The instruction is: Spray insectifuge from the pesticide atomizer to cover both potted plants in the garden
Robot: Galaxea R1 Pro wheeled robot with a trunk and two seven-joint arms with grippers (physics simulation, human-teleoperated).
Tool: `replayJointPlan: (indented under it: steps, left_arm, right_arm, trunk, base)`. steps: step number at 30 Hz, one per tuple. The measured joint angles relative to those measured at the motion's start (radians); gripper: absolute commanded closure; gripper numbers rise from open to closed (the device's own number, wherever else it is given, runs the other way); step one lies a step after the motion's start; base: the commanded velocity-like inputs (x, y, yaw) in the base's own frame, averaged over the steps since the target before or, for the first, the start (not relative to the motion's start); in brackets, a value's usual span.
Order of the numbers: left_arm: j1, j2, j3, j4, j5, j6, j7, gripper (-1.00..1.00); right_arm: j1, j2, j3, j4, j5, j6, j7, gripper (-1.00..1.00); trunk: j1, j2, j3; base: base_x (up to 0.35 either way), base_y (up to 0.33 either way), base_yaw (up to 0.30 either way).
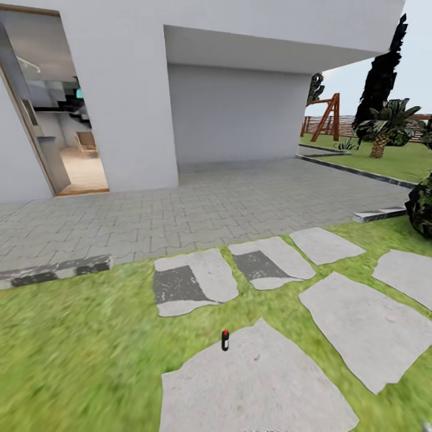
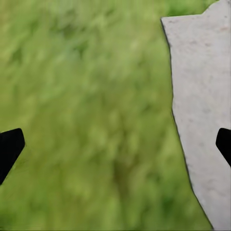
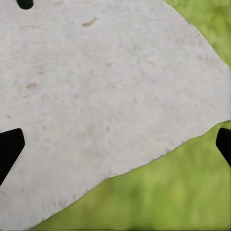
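Pesticide atomizer [image 1: 225,340] upright at the edge of a large stepping stone [image 1: 258,384], beside lawn [image 1: 78,354]; small, label hard to make out. Left claw [image 2: 115,149] wide open, empty, over blurred grass beside a stone edge. Right claw [image 3: 115,149] likewise spread wide, empty, over pale stone. Beyond: grey paving [image 1: 198,204], white house [image 1: 228,90], open doorway [image 1: 60,120], palm [image 1: 384,129], fence [image 1: 342,125] partly hidden.

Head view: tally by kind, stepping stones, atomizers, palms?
stepping stones: 6
pesticide atomizer: 1
palm: 1
Total: 8
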Motion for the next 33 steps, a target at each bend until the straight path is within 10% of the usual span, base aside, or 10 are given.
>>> replayJointPlan:
  steps: [14,33]
  left_arm:
    - [0.0,0.0,0.0,0.0,-0.001,0.0,0.0,-1.0]
    - [0.0,0.0,0.0,0.0,-0.001,0.0,0.0,-1.0]
  right_arm:
    - [0.0,0.0,0.0,0.001,0.0,0.0,0.0,-1.0]
    - [0.0,0.0,0.0,0.0,-0.001,0.0,0.0,-1.0]
  trunk:
    - [0.0,0.0,0.0]
    - [0.0,0.0,0.0]
  base:
    - [0.0,0.293,-0.264]
    - [0.0,0.024,-0.231]
